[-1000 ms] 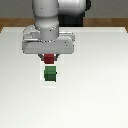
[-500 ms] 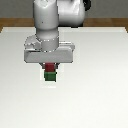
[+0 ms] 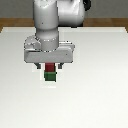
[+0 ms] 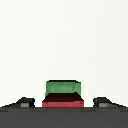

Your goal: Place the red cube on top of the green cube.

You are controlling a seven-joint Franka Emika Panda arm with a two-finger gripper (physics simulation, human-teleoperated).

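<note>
The red cube (image 3: 50, 69) rests on top of the green cube (image 3: 50, 76) near the middle of the white table. My gripper (image 3: 50, 67) hangs straight over the stack with one finger on each side of the red cube. In the wrist view the red cube (image 4: 62, 102) lies in front of the green cube (image 4: 62, 87). Both fingertips (image 4: 25, 103) stand a little off the red cube's sides there, so the gripper (image 4: 63, 103) is open. The gripper body hides the top of the red cube in the exterior view.
The white table (image 3: 100, 95) stretches all around the stack. A brown floor strip (image 3: 15, 22) shows beyond its far edge. The arm's bulky links (image 3: 55, 20) rise above the gripper.
The gripper came down with the red cube until it sat on the green cube. The fingers now stand slightly away from the red cube.
</note>
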